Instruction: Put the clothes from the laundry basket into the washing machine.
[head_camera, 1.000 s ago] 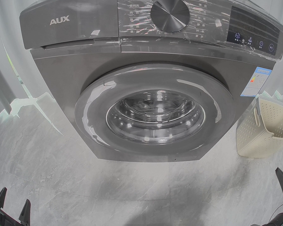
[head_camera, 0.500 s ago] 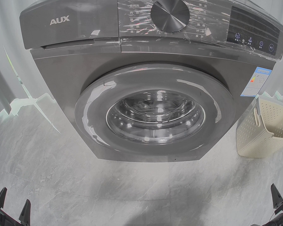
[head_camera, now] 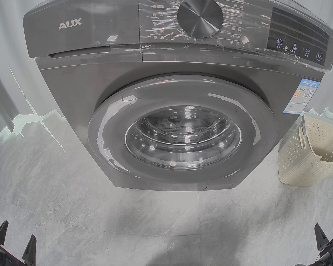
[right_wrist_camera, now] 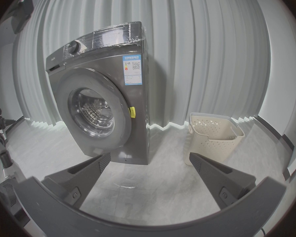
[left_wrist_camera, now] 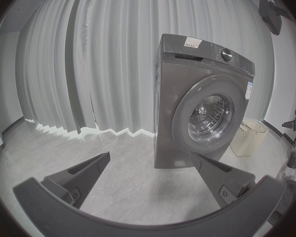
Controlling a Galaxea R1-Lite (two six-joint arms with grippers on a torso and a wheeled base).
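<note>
Laundry basket (head_camera: 310, 156) and washing machine (head_camera: 81, 82) both stand well ahead of the two grippers, which are the nearest things to where I stand. The left gripper (head_camera: 17, 237) hangs low on the robot's left, over the pale marbled floor (head_camera: 137, 215), its dark pointed fingers spread wide with nothing between them. The left wrist view has the same spread fingers aimed forward at the machine's front. The right gripper (head_camera: 327, 224) sits low on the robot's right, also released and empty. From its own wrist view its fingertips (right_wrist_camera: 103, 158) point toward the gap between machine and basket. Past a stretch of bare floor comes the grey front-loader, its round door (head_camera: 183, 137) closed, the steel drum showing through the glass. Above the door, clear plastic film covers the panel around the big dial (head_camera: 199, 16), and a blue-edged label (head_camera: 301, 96) sits at the upper right of the front. The cream perforated basket stands upright on the floor just beside the machine's right flank, not touching it. I cannot tell what lies in its bottom. Behind everything hangs a pale pleated curtain (left_wrist_camera: 88, 66).
</note>
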